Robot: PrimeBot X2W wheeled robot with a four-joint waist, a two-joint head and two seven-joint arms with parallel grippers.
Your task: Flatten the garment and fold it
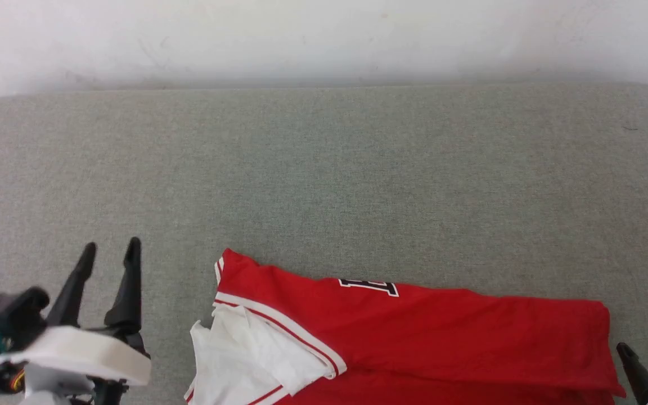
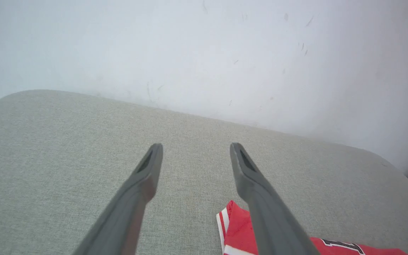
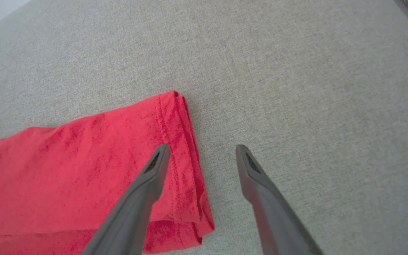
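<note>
A: Your shirt point(image 1: 414, 332) lies along the near edge of the pad point(image 1: 324, 169), doubled over lengthwise; the white sleeve point(image 1: 245, 349) is at your left end, the hem point(image 3: 182, 134) at your right; a sliver of lettering point(image 1: 369, 287) peeks out at the far fold.

B: Both your grippers are empty; the left gripper point(image 1: 112, 246) stands spread over bare pad, near the shirt's striped corner; the right gripper point(image 1: 642, 352) is spread too, one finger above the hem, the other above pad; whether it touches cloth, I cannot tell.

A: Expect it to handle light and limp, I'd judge; it looks like thin jersey with no stiffness, so whatever you lift will droop and drag the rest; it shouldn't slide much on that woven pad, and it isn't fragile.

B: So take it at the corners, not mid-cloth; at the right, pinch the hem corner through all the stacked layers, or the lower ones may be left lying; at the left, take the striped corner, and mind the sleeve lying rumpled there.

A: Lift both ends level and taut; slack will wrinkle.
</note>
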